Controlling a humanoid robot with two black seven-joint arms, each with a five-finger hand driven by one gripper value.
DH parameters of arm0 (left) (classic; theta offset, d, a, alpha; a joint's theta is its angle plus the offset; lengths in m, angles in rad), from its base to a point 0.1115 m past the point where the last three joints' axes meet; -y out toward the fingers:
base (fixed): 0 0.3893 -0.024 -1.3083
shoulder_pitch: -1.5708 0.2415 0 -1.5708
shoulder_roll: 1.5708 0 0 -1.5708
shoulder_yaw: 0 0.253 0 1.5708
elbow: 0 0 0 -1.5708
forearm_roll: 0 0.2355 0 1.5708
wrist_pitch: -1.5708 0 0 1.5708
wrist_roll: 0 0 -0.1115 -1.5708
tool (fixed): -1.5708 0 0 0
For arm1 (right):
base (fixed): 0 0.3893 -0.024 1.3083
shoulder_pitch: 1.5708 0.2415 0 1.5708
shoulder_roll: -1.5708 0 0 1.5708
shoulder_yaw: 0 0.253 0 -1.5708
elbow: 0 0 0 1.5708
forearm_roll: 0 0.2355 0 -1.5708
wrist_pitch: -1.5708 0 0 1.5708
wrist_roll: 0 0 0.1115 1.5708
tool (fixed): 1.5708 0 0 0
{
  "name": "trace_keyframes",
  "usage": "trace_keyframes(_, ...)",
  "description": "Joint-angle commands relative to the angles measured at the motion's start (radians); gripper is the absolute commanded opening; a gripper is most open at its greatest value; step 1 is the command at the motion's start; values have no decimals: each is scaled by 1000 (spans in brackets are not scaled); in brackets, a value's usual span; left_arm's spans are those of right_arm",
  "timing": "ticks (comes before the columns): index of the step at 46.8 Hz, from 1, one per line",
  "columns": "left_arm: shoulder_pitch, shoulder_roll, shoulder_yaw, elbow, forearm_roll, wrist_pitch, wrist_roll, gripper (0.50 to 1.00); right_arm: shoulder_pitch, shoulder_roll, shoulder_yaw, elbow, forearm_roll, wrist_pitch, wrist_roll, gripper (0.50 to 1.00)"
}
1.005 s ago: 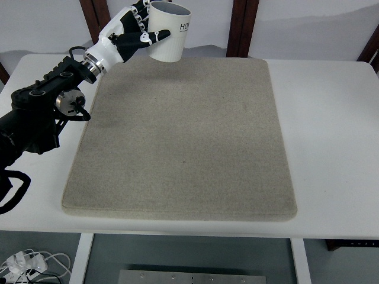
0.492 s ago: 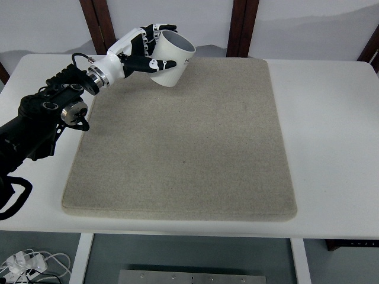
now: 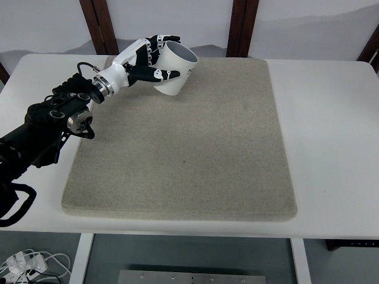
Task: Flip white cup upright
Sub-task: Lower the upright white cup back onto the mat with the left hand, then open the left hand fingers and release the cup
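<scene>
The white cup [image 3: 177,72] is near the mat's far left corner, mouth up and tilted toward the right, with dark print on its side. My left hand [image 3: 153,59] is shut on it, thumb across the front wall and fingers wrapped behind the rim. I cannot tell if its base touches the grey mat [image 3: 189,148]. The left arm [image 3: 53,115] reaches in from the left edge. The right arm is out of view.
The mat covers most of a white table [image 3: 331,118]. Dark wooden posts [image 3: 240,26] stand behind the far edge. Cables [image 3: 23,263] lie on the floor below the table's front left.
The left hand has lowered the cup from high above the mat's far edge down toward the mat and slightly right. The cup now tilts more to the right.
</scene>
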Motion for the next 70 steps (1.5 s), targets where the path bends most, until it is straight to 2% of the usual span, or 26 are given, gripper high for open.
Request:
trace_keyframes(1,2,0,1,-1,0,-2,0,500,0,0,0,0,0,0,0,952)
trace_keyframes(24,40,-14,-2,4,0,-4,0,501,0,0,0,0,0,0,0,952)
trace_keyframes(41,74,-14,-17,5,-8,-4,0,741,0,0,0,0,0,0,0,952)
trace_keyframes(47,80,-14,-22,7,-8,-5,0,808,0,0,0,0,0,0,0,952)
trace_keyframes(58,80,-14,-29,10,-8,-4,0,896,0,0,0,0,0,0,0,952)
trace_keyframes(61,82,-12,-29,10,-8,-5,0,943,0,0,0,0,0,0,0,952)
trace_keyframes(66,82,-11,-29,13,-8,-5,0,988,0,0,0,0,0,0,0,952)
trace_keyframes(70,83,-11,-29,13,-8,-5,0,996,0,0,0,0,0,0,0,952)
